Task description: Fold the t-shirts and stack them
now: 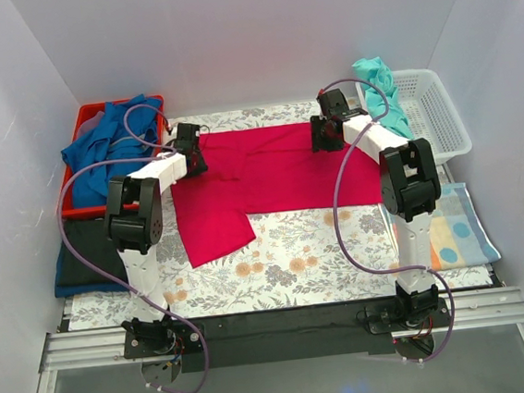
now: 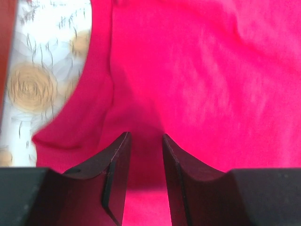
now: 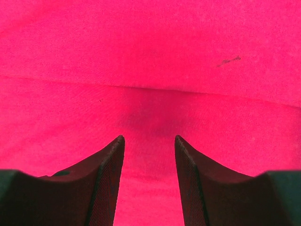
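A crimson-pink t-shirt lies spread flat across the middle of the floral table, one sleeve pointing toward the front left. My left gripper is down at its far left edge, by the neckline. In the left wrist view, that gripper has its jaws a narrow gap apart, tips on the t-shirt. My right gripper is over the t-shirt's right half. Seen from the right wrist, it is open over the cloth, nothing pinched. A teal t-shirt hangs over a basket rim.
A red bin at the back left holds a crumpled blue t-shirt. A dark folded stack lies in front of it. The white basket stands at the back right, and a spotted patchwork cloth lies at the right edge.
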{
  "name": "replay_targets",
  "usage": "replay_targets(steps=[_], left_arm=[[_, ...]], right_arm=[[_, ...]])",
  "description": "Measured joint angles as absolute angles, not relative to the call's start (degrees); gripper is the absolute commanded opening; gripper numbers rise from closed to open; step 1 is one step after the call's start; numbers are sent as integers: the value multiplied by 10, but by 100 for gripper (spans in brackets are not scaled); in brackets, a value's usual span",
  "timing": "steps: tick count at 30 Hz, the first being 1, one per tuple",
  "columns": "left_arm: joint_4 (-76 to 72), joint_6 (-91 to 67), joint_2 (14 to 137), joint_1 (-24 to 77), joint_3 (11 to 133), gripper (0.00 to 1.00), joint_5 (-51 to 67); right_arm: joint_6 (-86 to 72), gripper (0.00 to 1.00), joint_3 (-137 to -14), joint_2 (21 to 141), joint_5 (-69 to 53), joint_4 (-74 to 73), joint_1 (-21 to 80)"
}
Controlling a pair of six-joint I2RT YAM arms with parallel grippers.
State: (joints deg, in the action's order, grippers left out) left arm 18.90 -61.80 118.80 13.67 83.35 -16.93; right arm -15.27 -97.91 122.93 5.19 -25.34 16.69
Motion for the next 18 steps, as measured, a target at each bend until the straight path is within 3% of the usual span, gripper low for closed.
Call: replay_targets(steps=[10,18], left_arm=[[184,-613,1218,124,903,33,-159],[207,-617,1152,122,821,34,-179]], right_arm=[[-152,52,-1001,1235,52,-259,188],[-152,52,-1003,1235,52,-261,209]])
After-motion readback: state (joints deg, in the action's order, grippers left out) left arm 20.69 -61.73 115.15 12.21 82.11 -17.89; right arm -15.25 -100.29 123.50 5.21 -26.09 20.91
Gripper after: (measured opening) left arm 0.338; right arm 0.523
